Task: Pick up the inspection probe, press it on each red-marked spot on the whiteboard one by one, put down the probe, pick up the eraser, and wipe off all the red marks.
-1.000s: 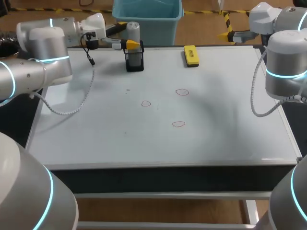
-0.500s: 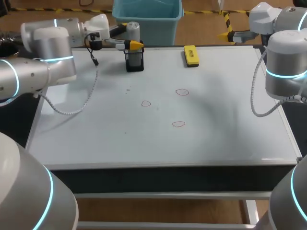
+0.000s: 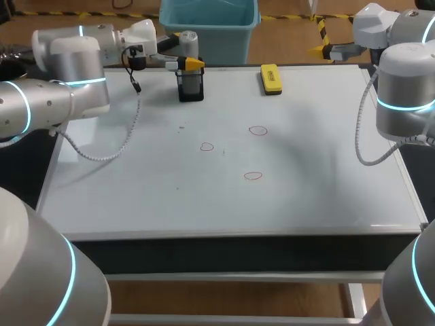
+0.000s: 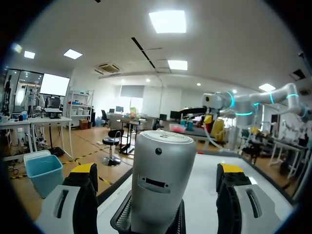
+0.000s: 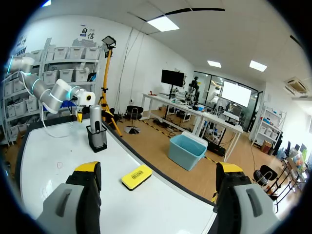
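Three red marks (image 3: 253, 176), small outlined loops, sit near the middle of the whiteboard (image 3: 136, 197), well apart from each other. Farther back, towards the far left, a black mesh holder (image 3: 191, 88) stands on the board with the grey inspection probe (image 4: 161, 180) upright in it. The left fingers (image 4: 84, 171) are spread open around the probe's upper part, one on each side. A gap shows on both sides, so neither finger touches it. The yellow eraser (image 3: 270, 78) lies flat by the far edge, to the right of the holder and apart from it. The right fingers (image 5: 87, 171) hang wide open past the board's far right corner with nothing between them, and the eraser lies ahead of them.
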You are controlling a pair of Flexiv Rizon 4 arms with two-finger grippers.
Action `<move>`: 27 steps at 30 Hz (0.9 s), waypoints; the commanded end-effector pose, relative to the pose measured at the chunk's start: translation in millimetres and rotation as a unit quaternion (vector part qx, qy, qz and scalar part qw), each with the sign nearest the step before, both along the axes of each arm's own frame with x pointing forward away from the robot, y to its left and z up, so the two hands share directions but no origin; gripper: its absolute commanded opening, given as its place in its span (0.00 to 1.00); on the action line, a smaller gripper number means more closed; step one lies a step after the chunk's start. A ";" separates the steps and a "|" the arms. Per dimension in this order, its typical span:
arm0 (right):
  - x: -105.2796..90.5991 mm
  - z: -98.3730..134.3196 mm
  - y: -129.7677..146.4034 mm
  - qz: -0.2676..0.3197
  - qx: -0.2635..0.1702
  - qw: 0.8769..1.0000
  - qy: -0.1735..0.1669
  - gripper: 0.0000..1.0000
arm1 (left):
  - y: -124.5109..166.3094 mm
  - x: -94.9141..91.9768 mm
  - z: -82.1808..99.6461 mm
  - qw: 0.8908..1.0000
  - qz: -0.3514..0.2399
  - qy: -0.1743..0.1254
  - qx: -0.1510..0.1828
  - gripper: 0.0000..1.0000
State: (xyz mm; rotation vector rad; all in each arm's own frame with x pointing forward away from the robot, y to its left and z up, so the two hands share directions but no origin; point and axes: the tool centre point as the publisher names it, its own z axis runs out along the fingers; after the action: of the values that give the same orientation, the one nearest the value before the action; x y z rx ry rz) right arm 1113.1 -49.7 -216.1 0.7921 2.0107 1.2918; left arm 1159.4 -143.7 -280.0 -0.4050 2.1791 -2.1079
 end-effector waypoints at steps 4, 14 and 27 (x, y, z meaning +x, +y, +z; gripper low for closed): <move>0.5 0.1 -0.1 0.000 -0.001 1.000 0.001 1.00 | 0.7 4.0 -5.3 1.000 -0.005 0.000 -0.001 1.00; 0.5 0.1 -0.1 0.000 -0.001 1.000 0.001 1.00 | 1.3 4.8 -4.0 1.000 -0.011 -0.007 -0.004 0.00; 0.5 0.1 -0.1 0.000 -0.001 1.000 0.001 1.00 | -0.3 -0.3 10.6 0.999 -0.024 -0.031 -0.006 0.00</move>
State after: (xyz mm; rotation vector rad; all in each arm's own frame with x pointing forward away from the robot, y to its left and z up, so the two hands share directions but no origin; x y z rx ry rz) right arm 1113.1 -49.7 -216.1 0.7921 2.0107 1.2918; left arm 1159.7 -144.2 -275.1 -0.2897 2.1606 -2.1364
